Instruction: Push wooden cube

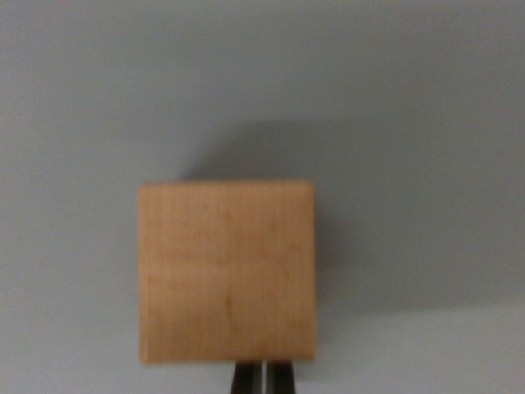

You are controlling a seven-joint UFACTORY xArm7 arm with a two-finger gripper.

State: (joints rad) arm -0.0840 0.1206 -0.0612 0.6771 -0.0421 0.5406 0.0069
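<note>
1. In the wrist view we see the pale square wooden cube (227,272) resting on a plain grey surface (410,98), slightly towards the wrist view's left of centre, its shadow falling right.
2. Our dark gripper (263,379) shows at the bottom edge, fingertips pressed together with only a thin slit between, clenched on nothing, meeting the cube's near edge.
</note>
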